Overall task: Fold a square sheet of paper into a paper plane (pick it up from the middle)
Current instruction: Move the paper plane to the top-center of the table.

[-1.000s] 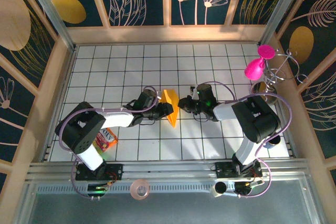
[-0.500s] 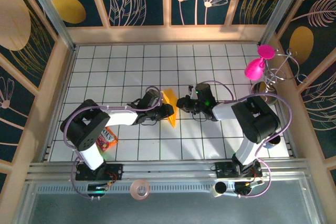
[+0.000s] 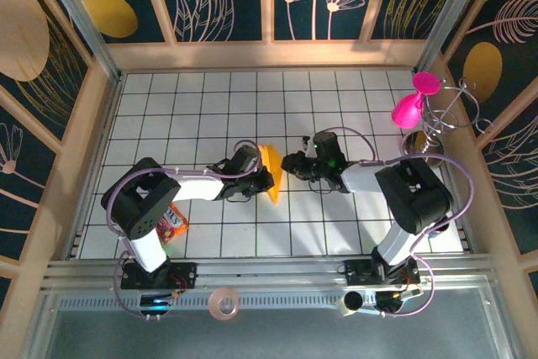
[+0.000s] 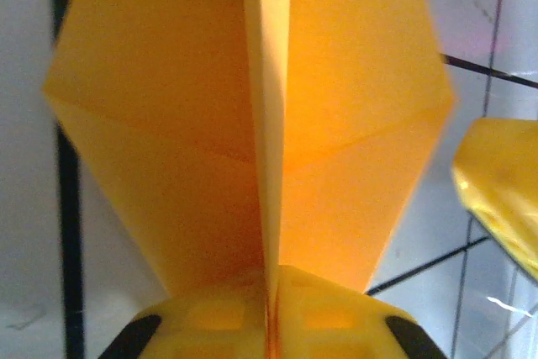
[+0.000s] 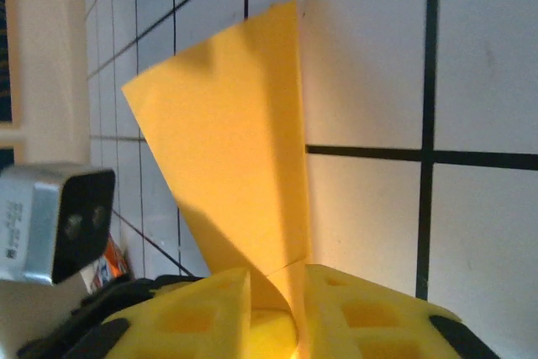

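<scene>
Paper plane (image 4: 353, 124): thin orange-yellow paper, matt, smooth, sharp creases.
Left gripper (image 4: 271, 313): yellow plastic, matt, moulded pockets.
Table (image 3: 210, 107): white tiles, faint sheen.
Snack packet (image 3: 171, 221), 8 o'clock: crinkly, glossy.
Pink figure (image 3: 409, 107), 2 o'clock: shiny, balloon-like.
Frame (image 3: 252, 55), 12 o'clock: pale wood, matt.
Rail (image 3: 269, 273), 6 o'clock: bare metal, dull sheen.

Orange-yellow paper plane (image 3: 271, 172) mid-table, stands on white tiled table (image 3: 202, 98), sharp tip twd near edge. L gripper (image 3: 261, 177) against its left side. R gripper (image 3: 291, 162) just beside its right; contact unclear from above. Snack pkt (image 3: 171, 223) beside L arm. Pink figure (image 3: 408, 108) at far right. Tape roll (image 3: 224, 302) on near rail.
</scene>
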### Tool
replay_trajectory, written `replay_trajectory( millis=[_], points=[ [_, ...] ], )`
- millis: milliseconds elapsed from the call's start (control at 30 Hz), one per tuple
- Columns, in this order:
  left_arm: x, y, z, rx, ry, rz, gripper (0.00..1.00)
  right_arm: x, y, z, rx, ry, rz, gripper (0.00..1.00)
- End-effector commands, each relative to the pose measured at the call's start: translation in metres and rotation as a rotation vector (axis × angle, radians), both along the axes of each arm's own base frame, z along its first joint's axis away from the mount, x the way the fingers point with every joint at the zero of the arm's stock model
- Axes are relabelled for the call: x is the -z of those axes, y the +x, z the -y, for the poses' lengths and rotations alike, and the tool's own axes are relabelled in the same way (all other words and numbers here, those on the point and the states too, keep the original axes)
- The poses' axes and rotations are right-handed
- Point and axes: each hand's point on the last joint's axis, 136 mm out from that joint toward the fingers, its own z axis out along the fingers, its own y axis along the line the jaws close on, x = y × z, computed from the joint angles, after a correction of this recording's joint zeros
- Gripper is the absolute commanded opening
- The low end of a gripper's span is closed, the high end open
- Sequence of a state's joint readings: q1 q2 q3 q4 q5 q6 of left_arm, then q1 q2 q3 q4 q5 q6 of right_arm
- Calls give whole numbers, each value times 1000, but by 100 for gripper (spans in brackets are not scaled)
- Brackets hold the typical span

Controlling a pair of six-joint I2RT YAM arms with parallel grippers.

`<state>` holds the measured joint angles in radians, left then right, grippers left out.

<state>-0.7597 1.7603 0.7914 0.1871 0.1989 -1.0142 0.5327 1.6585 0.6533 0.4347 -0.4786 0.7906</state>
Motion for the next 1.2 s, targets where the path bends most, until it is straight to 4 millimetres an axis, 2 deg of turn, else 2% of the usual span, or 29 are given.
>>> replay_trajectory(
  millis=[0,167,300,433,767,967,1167],
  points=[
    [-15,12,-4,-2,68,62,8,-21,16,19,87,-87,91,39],
    [-29,33,-17,28,241,143,8,-37,26,51,207,-198,164,45],
    [-40,60,-24,47,374,204,10,-44,26,68,264,-241,197,46],
    [-40,88,-27,80,455,221,10,-40,22,72,274,-247,194,46],
    [-22,159,-29,111,582,203,9,-30,14,67,250,-213,158,46],
    [-10,180,-23,104,608,195,11,-26,13,65,239,-206,147,45],
    [-3,189,-19,89,617,190,14,-25,12,66,239,-204,144,45]
  ],
)
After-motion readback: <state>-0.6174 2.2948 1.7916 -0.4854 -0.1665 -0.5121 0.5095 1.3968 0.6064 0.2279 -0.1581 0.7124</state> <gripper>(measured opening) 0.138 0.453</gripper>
